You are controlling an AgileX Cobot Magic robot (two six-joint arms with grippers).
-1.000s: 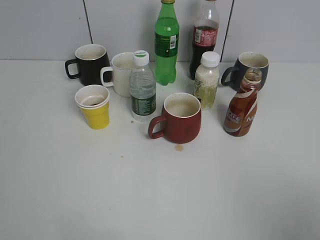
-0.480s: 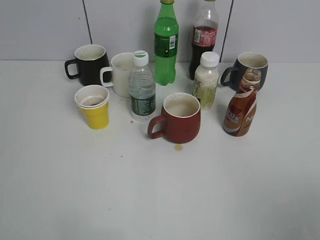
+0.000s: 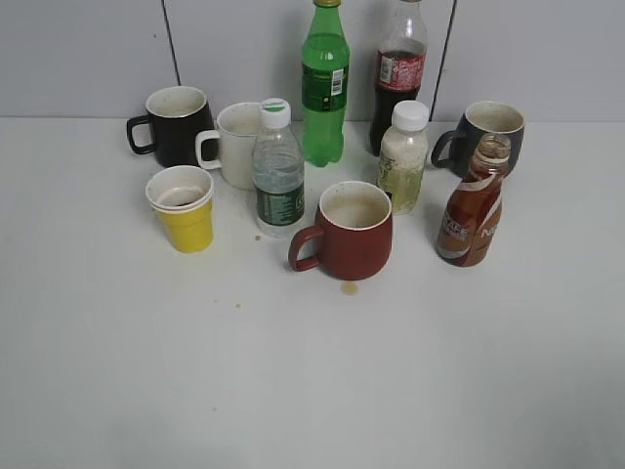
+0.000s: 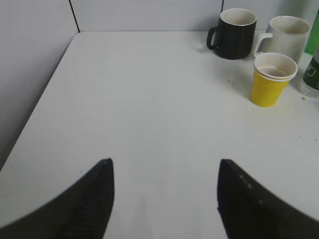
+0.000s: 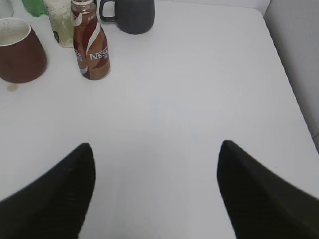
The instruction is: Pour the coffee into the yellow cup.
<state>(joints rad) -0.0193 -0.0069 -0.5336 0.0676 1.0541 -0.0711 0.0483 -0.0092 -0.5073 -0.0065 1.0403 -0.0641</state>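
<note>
Standing uncapped, coffee [image 3: 471, 217] bottle part-full; yellow cup [image 3: 183, 208] stained; left gripper [image 4: 162, 191], right gripper [image 5: 154, 186] both agape.

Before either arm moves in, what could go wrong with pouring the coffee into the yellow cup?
1. The coffee bottle has no cap, so a tilted or jerky lift could spill it early.
2. It stands close to the white-capped bottle and the dark grey mug, so open fingers of the right gripper might knock them.
3. The yellow cup sits across the table past the red mug, and it looks light enough to tip.
</note>
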